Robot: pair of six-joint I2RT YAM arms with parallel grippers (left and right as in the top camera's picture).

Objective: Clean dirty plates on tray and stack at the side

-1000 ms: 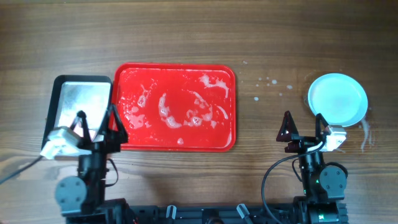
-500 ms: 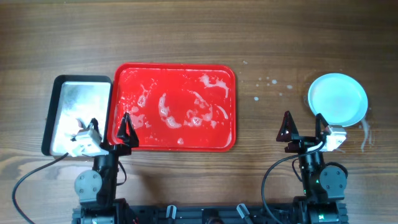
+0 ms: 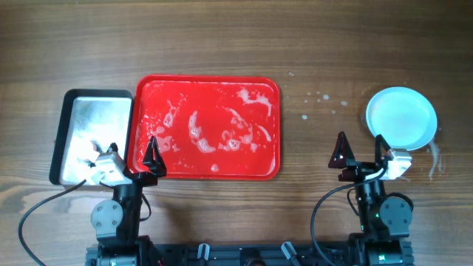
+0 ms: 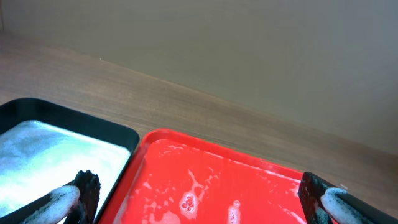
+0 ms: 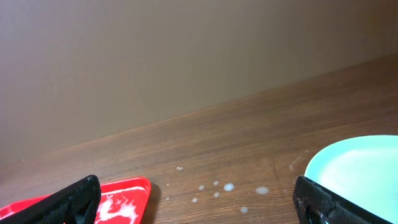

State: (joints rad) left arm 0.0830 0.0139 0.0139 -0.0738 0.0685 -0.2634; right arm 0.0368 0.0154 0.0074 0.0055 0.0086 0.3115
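The brown wooden counter (image 3: 222,44) carries everything. At its middle lies the large red rectangular plastic tray (image 3: 207,79), streaked with white suds (image 3: 222,137) and bearing no plate. The smaller black-rimmed silvery metal tray (image 3: 96,94) sits just beside its left edge and also looks foamy. The pale sky-blue round plates (image 3: 401,117) sit well apart from both, at the far right of the counter. From above they read as a single disc, so how many are stacked there cannot be told. They look stiff and light, shallow with a raised rim. Judging by the wet sheen and the white droplets (image 3: 318,97) scattered on the wood nearby, they are likely slippery. The rim is the only part that offers a real hold, so a grasp would best straddle the near edge, one finger under and one over, squeezing firmly enough to beat the soap film. The left pincer (image 3: 131,151) hangs over the seam between the two trays, jaws spread wide and empty, with foam clinging to its fingertips (image 4: 79,190). The right pincer (image 3: 361,144) is likewise spread wide with nothing in it, just short of the plates.
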